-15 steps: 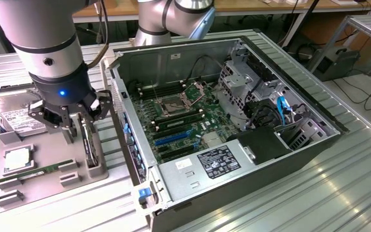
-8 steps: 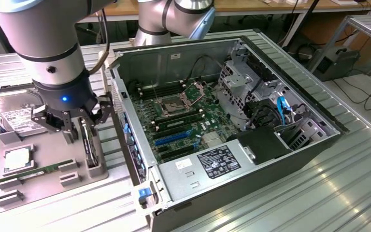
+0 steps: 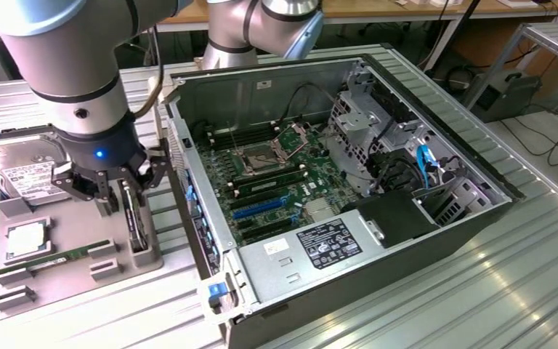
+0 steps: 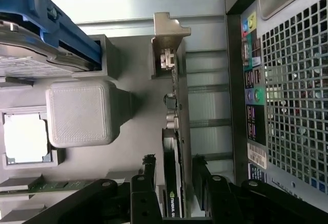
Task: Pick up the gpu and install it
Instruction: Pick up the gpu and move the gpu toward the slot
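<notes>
The gripper's 2 black fingers sit closest to the wrist camera, one on each side of the gpu; the gripper is part open, a sliver of space shows between each finger and the card, and nothing is clamped or lifted. The gpu stands on its long edge in a slot of the grey tray, its tan bracket at the end away from the fingers; a green and white label shows on the edge of the card between them.

In the exterior view the gripper hangs straight down from the arm over the same slot, its fingertips low around the top of the gpu; the tray lies on the ribbed metal table at the exterior view's left, just beside the open computer case.

Other parts rest in the tray: a silver hard drive with a white label at the far end, a square processor in its own pocket, and a thin green memory stick near the front; the wrist view catches the hard drive with a blue rail, the processor and the memory stick.

The case lies on its side with its panel off; the green motherboard is exposed, with blue slots near its middle; the perforated rear of the case runs beside the tray.
</notes>
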